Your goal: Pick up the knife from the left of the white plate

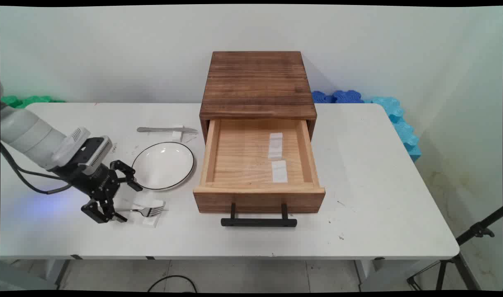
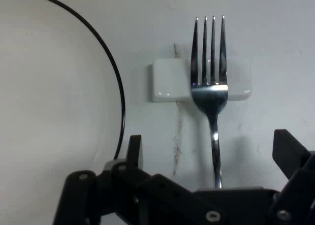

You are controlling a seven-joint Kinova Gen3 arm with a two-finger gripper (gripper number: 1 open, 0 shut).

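The black two-finger gripper (image 1: 118,201) hangs low over the white table (image 1: 371,181), its jaws spread wide around the handle of a silver metal fork (image 2: 211,94) without gripping it. The fork's tines rest on a small white block (image 2: 167,80), just beside a round white plate with a black rim (image 1: 164,165). To the right stands a brown wooden box with its light-wood drawer (image 1: 257,165) pulled open.

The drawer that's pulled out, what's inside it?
Inside the open drawer lie two small white blocks on its wooden floor. Its back part, under the wooden box top, is covered, so that stays unseen.
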